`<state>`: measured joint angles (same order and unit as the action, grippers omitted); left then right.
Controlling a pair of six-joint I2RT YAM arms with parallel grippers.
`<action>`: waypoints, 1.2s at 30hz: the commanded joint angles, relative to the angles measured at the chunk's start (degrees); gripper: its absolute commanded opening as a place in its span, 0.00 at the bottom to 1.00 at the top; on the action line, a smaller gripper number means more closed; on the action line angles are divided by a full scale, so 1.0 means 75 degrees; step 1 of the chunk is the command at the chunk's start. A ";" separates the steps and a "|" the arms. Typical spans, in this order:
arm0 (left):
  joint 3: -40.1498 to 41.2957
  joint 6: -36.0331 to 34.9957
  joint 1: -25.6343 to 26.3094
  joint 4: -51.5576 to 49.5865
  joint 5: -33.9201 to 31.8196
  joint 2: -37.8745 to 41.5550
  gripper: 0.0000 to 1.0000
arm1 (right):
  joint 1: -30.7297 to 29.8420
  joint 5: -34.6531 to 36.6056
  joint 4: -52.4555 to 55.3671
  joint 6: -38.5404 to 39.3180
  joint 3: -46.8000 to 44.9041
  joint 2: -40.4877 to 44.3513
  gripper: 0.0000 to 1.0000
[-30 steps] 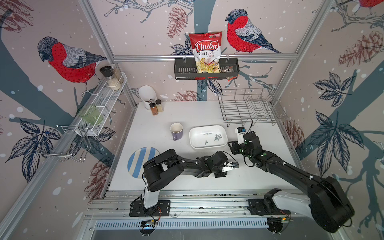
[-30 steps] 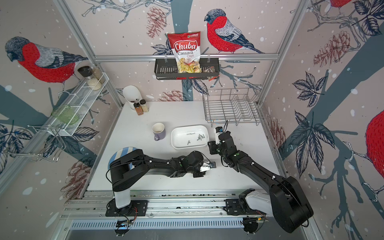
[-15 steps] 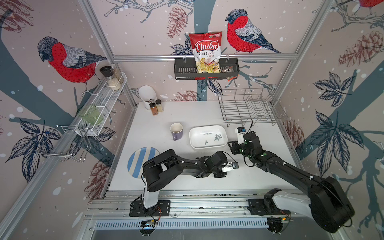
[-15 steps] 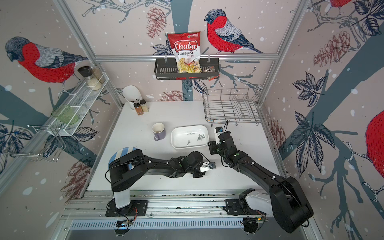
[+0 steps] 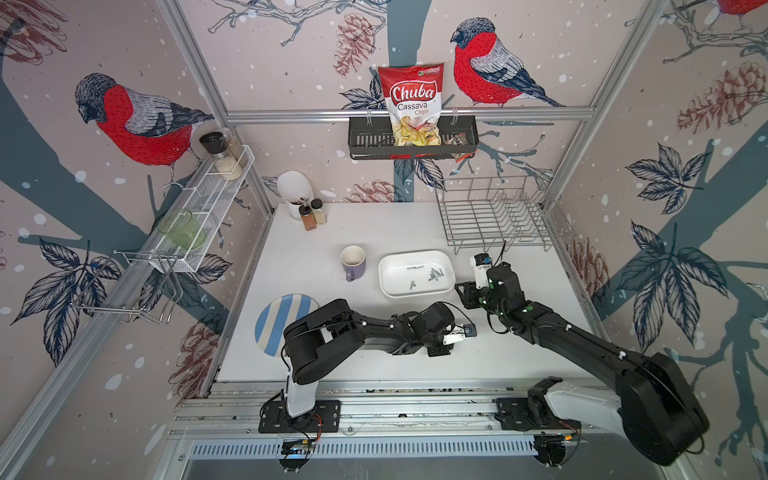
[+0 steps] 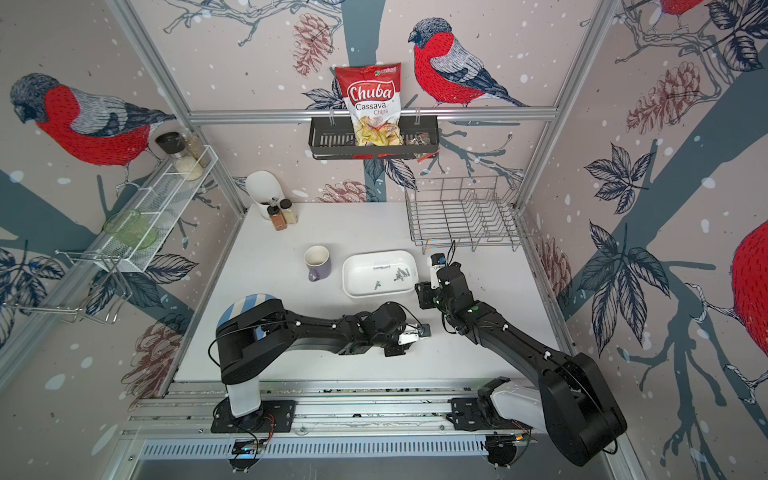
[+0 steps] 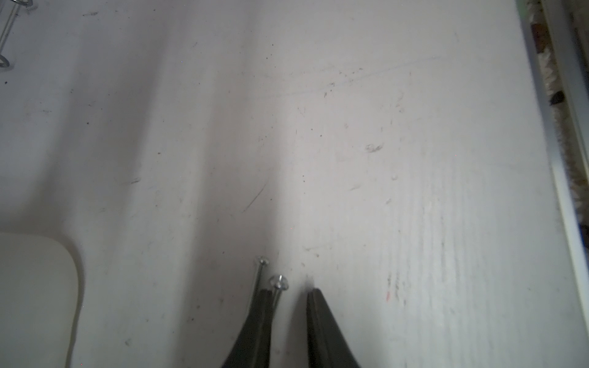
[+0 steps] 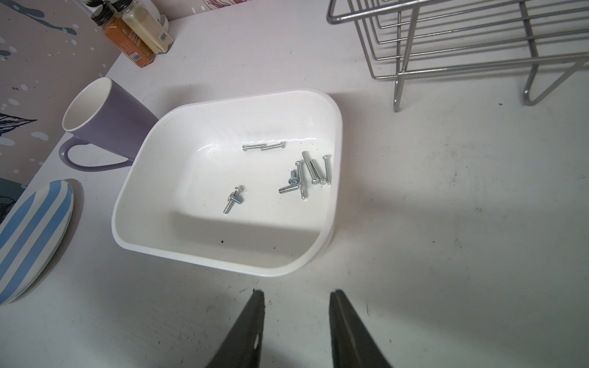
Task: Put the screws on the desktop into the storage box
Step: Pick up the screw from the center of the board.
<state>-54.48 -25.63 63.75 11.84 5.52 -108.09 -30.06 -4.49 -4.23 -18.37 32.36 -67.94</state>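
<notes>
Hardly anything had shifted since the earlier views. Low on the table [image 7: 350, 159], the left claw [image 7: 289, 290] stood narrowly parted, two loose screws [image 7: 279, 285] at one tip, likely lining up a pinch. The right claw [image 8: 294, 293] waited parted and empty beside the storage box [image 8: 338, 127], which held the rest.

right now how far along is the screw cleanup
Mostly done: about ten screws lie in the white box. In hand: the left gripper, jaws apart, is at two loose screws on the table, gripping neither yet. Left: those two, the only ones visible outside it. The right gripper is open and empty beside the box.
</notes>
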 commanded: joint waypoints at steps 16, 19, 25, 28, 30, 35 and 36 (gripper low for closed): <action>-0.0309 0.0136 -0.0015 -0.0758 -0.0101 -0.0200 0.03 | 0.0013 0.0069 -0.0125 -0.0054 0.0010 0.0070 0.38; -0.0317 0.0146 -0.0015 -0.0778 -0.0115 -0.0210 0.03 | 0.0033 0.0060 -0.0116 -0.0048 0.0010 0.0080 0.38; -0.0316 0.0238 -0.0014 -0.0828 -0.0037 -0.0120 0.01 | 0.0093 0.0048 -0.0145 -0.0082 -0.0037 0.0132 0.38; -0.0308 0.0265 -0.0015 -0.0858 0.0042 -0.0073 0.06 | 0.0107 0.0036 -0.0151 -0.0105 -0.0042 0.0124 0.38; -0.0285 0.0263 -0.0014 -0.0855 0.0039 -0.0057 0.11 | 0.0120 0.0024 -0.0148 -0.0096 -0.0049 0.0121 0.38; -0.0308 0.0320 -0.0015 -0.0948 0.0036 -0.0083 0.17 | 0.0132 0.0014 -0.0173 -0.0107 -0.0072 0.0153 0.38; -0.0318 0.0344 -0.0009 -0.0954 0.0038 -0.0084 0.17 | 0.0132 0.0016 -0.0167 -0.0116 -0.0072 0.0164 0.38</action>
<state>-56.80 -23.97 63.75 8.40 4.93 -108.73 -29.19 -4.45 -4.23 -18.41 31.90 -67.02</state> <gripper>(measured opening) 0.166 0.384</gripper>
